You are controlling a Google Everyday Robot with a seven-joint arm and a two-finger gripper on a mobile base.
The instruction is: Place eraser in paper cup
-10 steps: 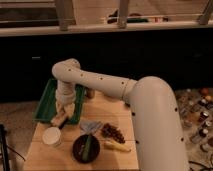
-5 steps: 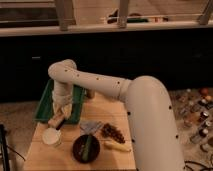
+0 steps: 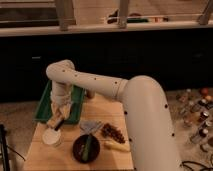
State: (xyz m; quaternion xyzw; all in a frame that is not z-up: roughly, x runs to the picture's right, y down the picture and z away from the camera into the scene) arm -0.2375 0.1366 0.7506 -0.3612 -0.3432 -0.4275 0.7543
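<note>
My hand (image 3: 58,119) clenched on the eraser (image 3: 56,121), just above the paper cup (image 3: 51,136), green tray (image 3: 44,106) behind it

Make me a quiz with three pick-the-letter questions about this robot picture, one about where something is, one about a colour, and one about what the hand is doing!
1. Where is the paper cup?
A. on the wooden table's left part
B. inside the tray
C. on the floor

2. What colour is the tray?
A. red
B. green
C. blue

3. What is the gripper doing?
A. hanging high, far from the table
B. reaching into the dark bowl
C. holding the eraser just above the paper cup

Answers:
1. A, the white cup stands near the table's left edge.
2. B, its walls are green.
3. C, the tan block sits at the gripper's tip, over the cup's rim.
</note>
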